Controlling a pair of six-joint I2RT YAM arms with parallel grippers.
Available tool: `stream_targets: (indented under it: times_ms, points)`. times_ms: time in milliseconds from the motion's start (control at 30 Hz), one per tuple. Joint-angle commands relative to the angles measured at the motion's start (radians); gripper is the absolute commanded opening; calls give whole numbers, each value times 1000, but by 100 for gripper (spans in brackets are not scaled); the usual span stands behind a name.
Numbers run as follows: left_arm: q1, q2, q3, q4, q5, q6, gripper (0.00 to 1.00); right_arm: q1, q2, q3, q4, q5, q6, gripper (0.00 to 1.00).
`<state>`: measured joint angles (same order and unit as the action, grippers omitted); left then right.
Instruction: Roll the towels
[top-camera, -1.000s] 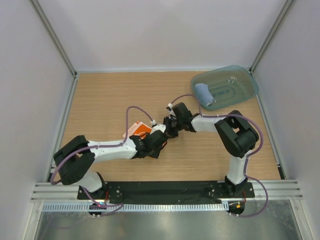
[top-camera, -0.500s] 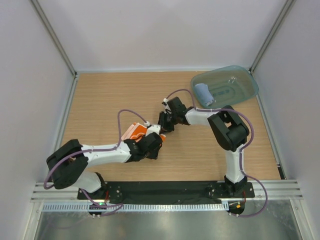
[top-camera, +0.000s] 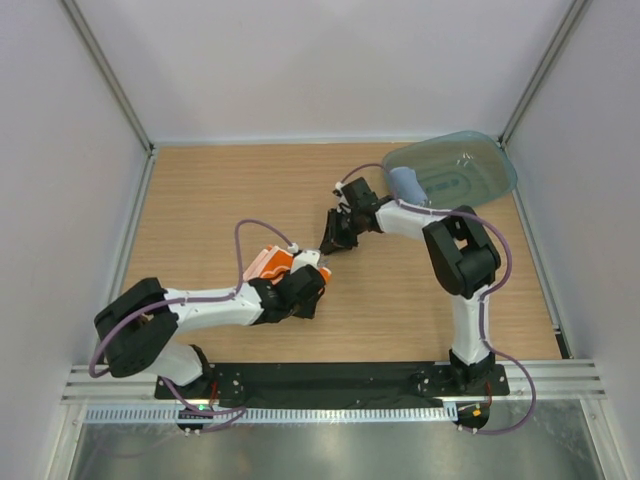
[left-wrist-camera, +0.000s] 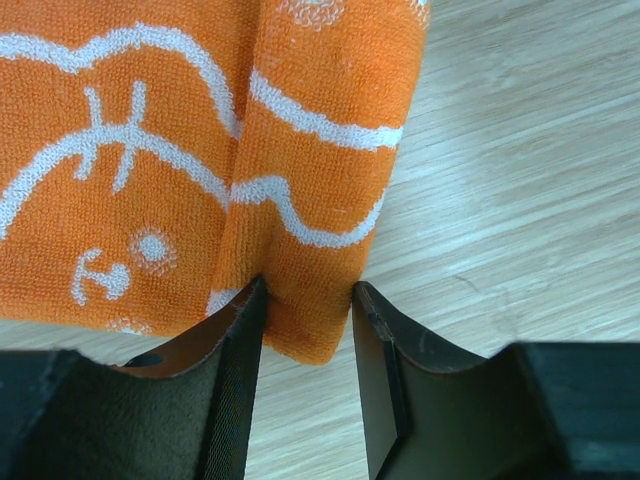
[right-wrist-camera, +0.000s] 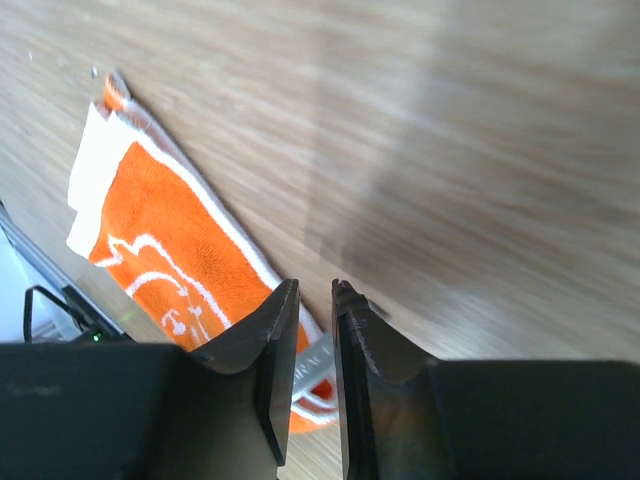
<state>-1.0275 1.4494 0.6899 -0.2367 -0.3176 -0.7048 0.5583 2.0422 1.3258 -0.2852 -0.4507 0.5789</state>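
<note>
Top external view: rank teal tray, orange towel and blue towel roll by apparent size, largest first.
1. teal tray
2. orange towel
3. blue towel roll

The folded towel (top-camera: 272, 262) lies on the table (top-camera: 200, 190), centre-left — rolled towel (top-camera: 404, 184), seemingly inside the tray (top-camera: 482, 165), back right.

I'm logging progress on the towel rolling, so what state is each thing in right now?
orange towel: folded into a strip, flat on the table, not rolled.
blue towel: rolled, lying in the tray.
tray: upright at the table's far right corner, holding the blue towel.
left end effector: part open at a folded end of the orange towel.
right end effector: narrowly open, nothing between its jaws.
</note>
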Motion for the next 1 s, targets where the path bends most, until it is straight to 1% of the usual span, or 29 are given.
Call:
stream_targets:
  times_ms: [0,133,233,267,400,500,600,800,900,967]
  points:
    - [-8,58,-13,-113,17,-33,41,-78,-91,81,-106,32,-54,28]
    - [-14,94,16,-147,3,-45,39,-142,-161,107,-184,44,-82,33]
    - [-25,129,51,-176,-9,-71,40,-159,-246,73,-247,92,-108,36]
    - [-25,137,77,-188,-9,-79,40,-158,-272,60,-255,119,-117,38]
    - [-37,178,141,-234,-18,-105,46,-159,-399,-23,-262,138,-114,44]
    - [-45,212,177,-259,-28,-108,48,-159,-450,-85,-267,145,-102,45]
    - [-45,256,197,-295,-37,-104,49,-158,-505,-138,-269,150,-91,46]
    - [-43,289,184,-317,-66,-111,49,-158,-562,-198,-261,149,-80,47]
    - [-43,296,184,-323,-71,-110,47,-158,-571,-215,-255,142,-74,47]
    - [-45,302,183,-325,-74,-108,35,-158,-577,-232,-243,133,-67,47]
